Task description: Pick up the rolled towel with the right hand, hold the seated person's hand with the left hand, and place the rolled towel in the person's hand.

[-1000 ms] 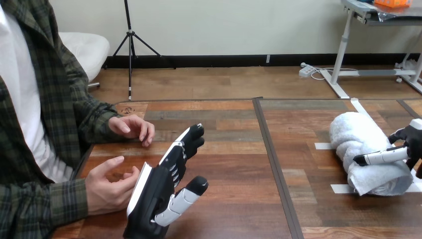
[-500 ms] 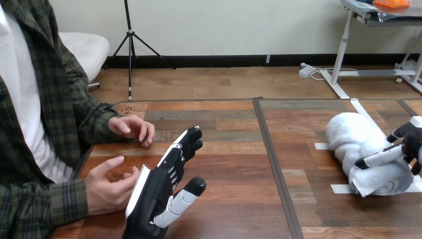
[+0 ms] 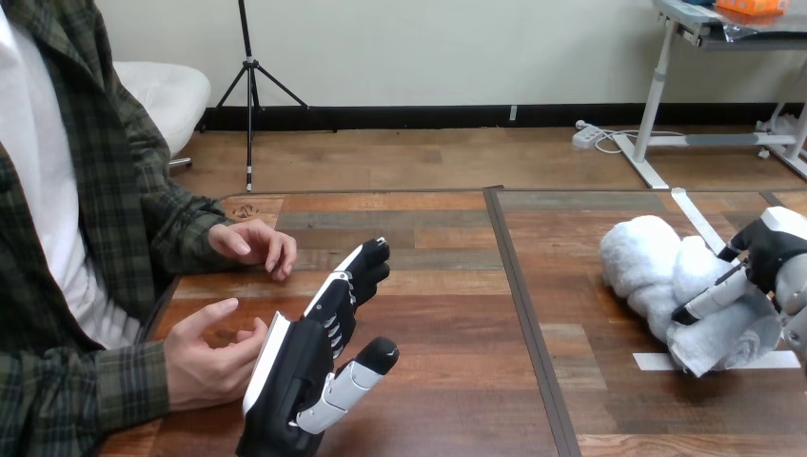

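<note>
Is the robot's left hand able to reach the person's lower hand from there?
Probably yes: the left hand stands open right beside the person's lower hand, nothing between them, though its back faces it, so it would need turning.

Table (image 3: 428,314): person's near hand (image 3: 205,367) left — rolled towel (image 3: 647,262) right.

Your rolled towel (image 3: 647,267) at right is fluffy, matt terry cloth; the table (image 3: 457,286) is smooth, faintly glossy wood planks; the left hand (image 3: 295,371) wears hard, glossy plastic.
</note>
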`<state>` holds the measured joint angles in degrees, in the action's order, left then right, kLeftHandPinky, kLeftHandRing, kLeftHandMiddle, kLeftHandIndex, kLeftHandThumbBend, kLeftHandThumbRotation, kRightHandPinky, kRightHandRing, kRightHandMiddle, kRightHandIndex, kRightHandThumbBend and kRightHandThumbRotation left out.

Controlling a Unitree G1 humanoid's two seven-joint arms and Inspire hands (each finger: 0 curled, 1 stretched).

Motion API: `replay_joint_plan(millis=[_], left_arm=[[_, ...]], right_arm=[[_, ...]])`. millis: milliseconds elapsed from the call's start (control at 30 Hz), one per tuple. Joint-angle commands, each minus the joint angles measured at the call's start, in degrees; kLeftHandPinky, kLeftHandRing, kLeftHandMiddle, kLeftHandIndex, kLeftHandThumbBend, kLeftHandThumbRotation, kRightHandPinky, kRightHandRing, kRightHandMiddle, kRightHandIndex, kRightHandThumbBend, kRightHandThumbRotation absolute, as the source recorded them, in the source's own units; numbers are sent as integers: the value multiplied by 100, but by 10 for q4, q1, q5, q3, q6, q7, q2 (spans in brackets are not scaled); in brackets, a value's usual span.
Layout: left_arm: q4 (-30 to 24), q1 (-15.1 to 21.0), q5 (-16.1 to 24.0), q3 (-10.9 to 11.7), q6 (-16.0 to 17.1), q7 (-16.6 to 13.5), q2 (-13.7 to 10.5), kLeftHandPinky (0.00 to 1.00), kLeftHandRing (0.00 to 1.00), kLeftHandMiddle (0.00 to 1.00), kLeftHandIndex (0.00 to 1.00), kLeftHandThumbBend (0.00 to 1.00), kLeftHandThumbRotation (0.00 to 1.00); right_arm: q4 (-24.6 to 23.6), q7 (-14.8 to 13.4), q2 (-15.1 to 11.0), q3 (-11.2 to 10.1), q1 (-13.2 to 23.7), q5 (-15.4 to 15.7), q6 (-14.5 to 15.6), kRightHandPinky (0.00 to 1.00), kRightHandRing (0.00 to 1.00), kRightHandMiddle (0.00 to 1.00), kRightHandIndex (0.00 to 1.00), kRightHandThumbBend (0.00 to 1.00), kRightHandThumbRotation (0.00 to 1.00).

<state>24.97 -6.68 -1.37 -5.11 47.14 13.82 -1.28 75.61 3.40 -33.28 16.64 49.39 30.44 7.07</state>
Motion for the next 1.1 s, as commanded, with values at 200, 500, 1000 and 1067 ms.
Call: replay_joint_plan(millis=[200,500,1000,1067], left_arm=[[-34,20,7,-8,-3,-9,4,92,92,92,90,100,79],[-40,18,11,-10,-4,-14,3,92,91,92,90,100,79],[-42,15,14,-3,10,-16,-7,91,91,92,89,100,77],[-42,15,21,0,14,-20,-9,91,91,92,89,100,77]], right_arm=[[-13,-17,24,0,25,-9,-24,35,44,51,50,86,0],[-23,-16,27,-26,25,-45,-45,34,43,51,53,83,0],[-78,2,29,-79,8,-122,-95,31,38,46,51,80,0],[-92,5,29,-83,3,-129,-96,30,38,46,50,79,0]])
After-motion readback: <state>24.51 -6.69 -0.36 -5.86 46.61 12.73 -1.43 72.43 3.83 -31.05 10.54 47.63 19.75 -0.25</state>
